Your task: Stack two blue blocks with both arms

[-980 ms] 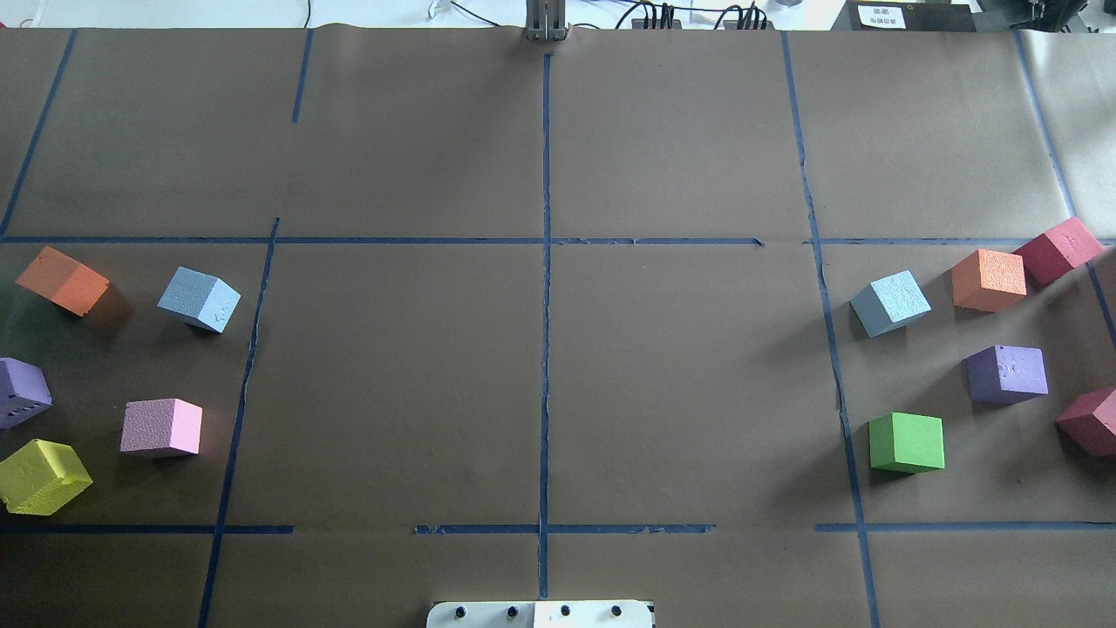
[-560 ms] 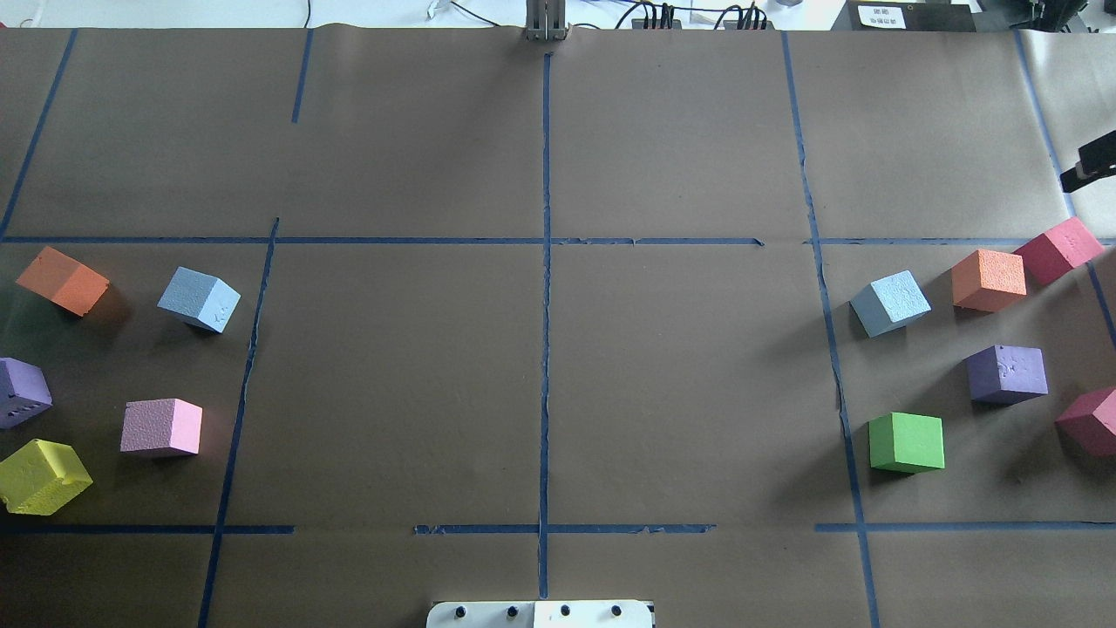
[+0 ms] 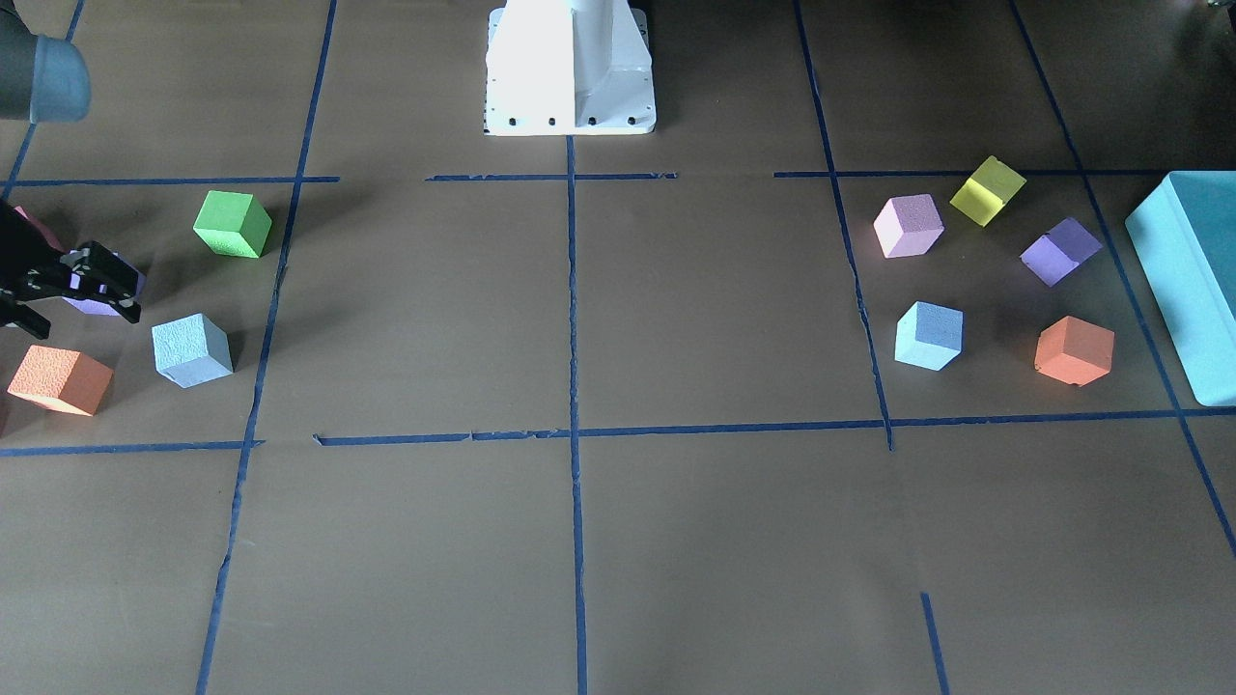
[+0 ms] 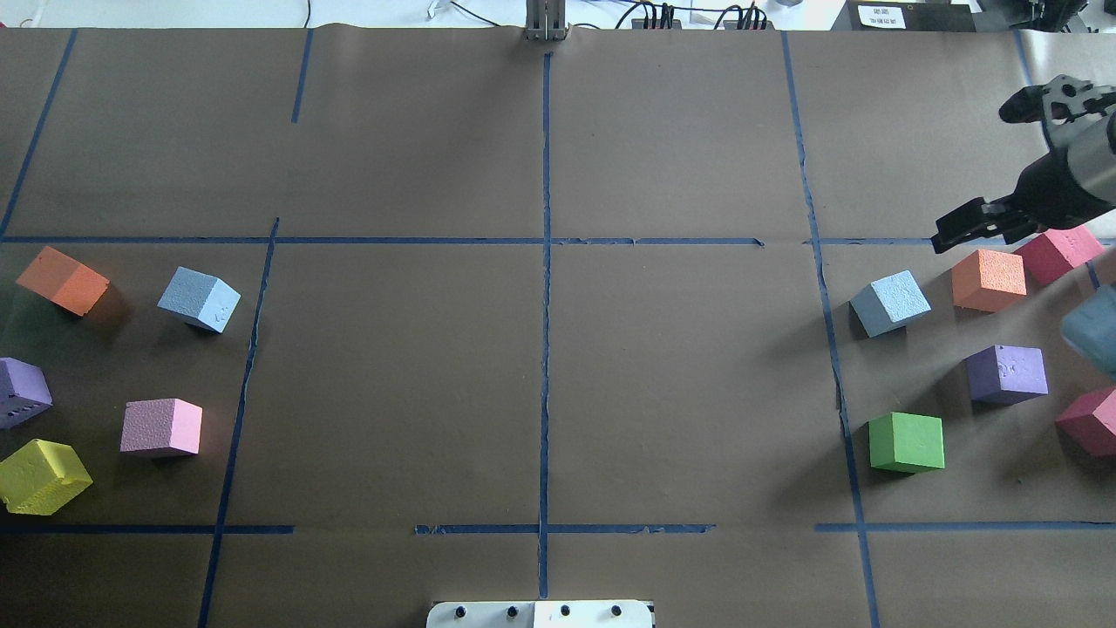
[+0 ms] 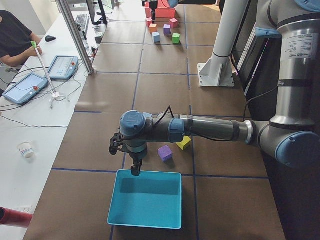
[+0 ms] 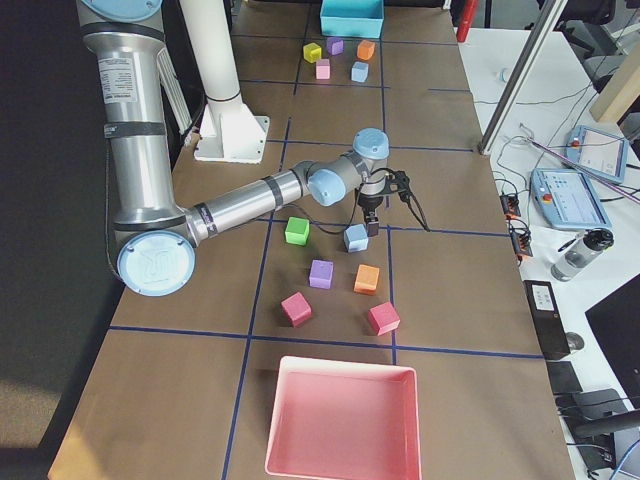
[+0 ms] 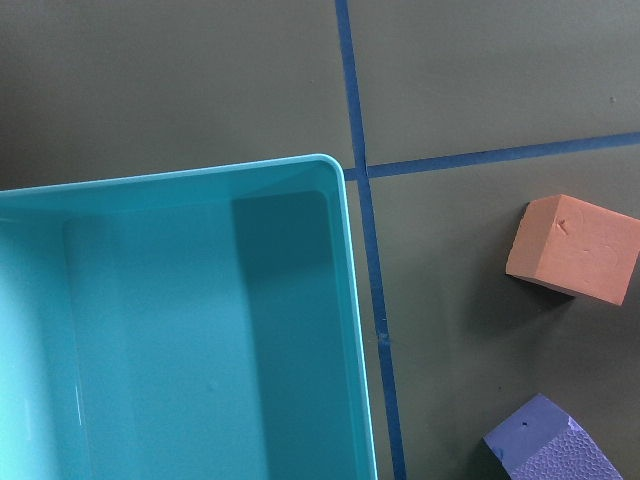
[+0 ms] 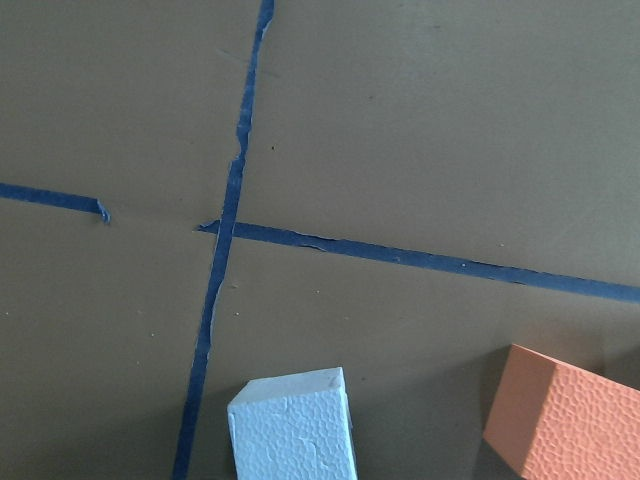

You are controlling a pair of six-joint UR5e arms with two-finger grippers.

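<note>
Two pale blue blocks lie far apart on the brown table. One [image 4: 200, 299] is on the left, but on the right in the front view [image 3: 929, 335]. The other [image 4: 890, 303] is on the right, but on the left in the front view [image 3: 191, 349] and low in the right wrist view [image 8: 295, 425]. My right gripper [image 4: 981, 174] is open and empty above the table, beyond and to the right of the right blue block, near the orange cube [image 4: 989, 280]. My left gripper [image 5: 132, 160] hangs over the teal tray's edge [image 5: 145, 172]; it is open.
Orange, purple, pink and yellow cubes surround the left blue block. Orange, purple, green and red cubes surround the right one. The teal tray [image 3: 1183, 280] lies at the left end of the table, a pink tray [image 6: 340, 370] at the right end. The white pedestal [image 3: 570, 68] stands at the middle.
My right gripper has come into the overhead view from the right edge and moved left towards the right group of cubes. No cube has moved.
</note>
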